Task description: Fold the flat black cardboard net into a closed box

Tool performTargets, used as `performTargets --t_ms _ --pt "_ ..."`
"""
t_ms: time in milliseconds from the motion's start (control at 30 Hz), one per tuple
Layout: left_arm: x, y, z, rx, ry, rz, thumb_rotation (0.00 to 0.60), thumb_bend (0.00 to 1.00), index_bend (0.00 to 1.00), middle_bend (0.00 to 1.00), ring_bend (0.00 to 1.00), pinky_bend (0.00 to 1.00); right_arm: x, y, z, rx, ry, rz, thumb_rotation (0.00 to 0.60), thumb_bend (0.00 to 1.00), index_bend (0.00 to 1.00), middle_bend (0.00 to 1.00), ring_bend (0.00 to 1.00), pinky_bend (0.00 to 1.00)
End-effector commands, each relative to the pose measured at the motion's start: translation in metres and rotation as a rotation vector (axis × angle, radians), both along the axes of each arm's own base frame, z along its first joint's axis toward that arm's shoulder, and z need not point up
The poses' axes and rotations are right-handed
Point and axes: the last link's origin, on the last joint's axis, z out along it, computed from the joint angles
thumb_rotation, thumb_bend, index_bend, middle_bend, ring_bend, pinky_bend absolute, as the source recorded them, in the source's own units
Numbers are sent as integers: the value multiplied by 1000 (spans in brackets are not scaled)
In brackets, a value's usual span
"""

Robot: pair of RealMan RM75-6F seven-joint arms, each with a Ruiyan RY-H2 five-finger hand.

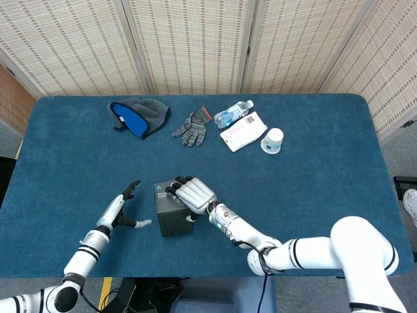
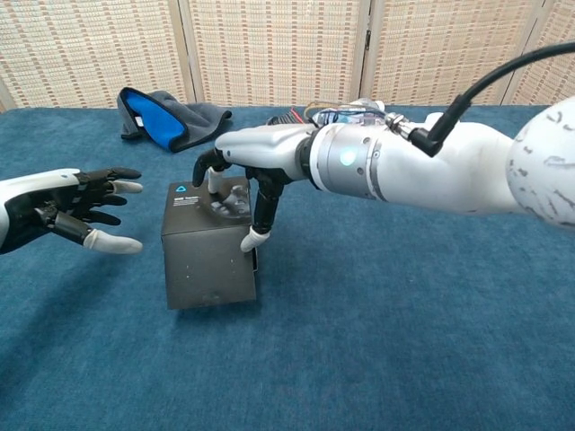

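The black cardboard box (image 1: 169, 210) (image 2: 207, 256) stands folded into a cube on the blue table, near the front centre. My right hand (image 1: 191, 193) (image 2: 256, 171) rests on its top and right side, fingers draped over the lid and one fingertip against the right face. My left hand (image 1: 124, 207) (image 2: 76, 211) hovers open to the left of the box, fingers spread, a clear gap away from it.
At the back lie a grey and blue beanie (image 1: 139, 116), a grey glove (image 1: 190, 128), a water bottle (image 1: 232, 113), a white packet (image 1: 242, 131) and a white cup (image 1: 273, 139). The table's front edge (image 1: 195, 277) runs just below the box.
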Motion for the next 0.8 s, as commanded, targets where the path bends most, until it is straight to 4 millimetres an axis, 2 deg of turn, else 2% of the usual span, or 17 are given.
performTargets --t_ms 33,300,600,800 --pt "-1 0 2 2 -5 6 600 24 0 0 0 114 2 2 -3 -26 -2 15 600 99 181 249 157 209" --pt "-2 0 4 -7 -17 10 600 24 0 0 0 113 8 8 -11 -83 -2 46 600 96 219 269 174 219" --pt "-5 -3 5 -35 2 -14 600 24 0 0 0 112 4 15 -17 -134 -18 58 600 97 269 292 192 238" --pt "-12 -5 7 -118 116 -63 600 24 0 0 0 112 2 16 -19 -151 -30 80 600 141 294 299 203 254"
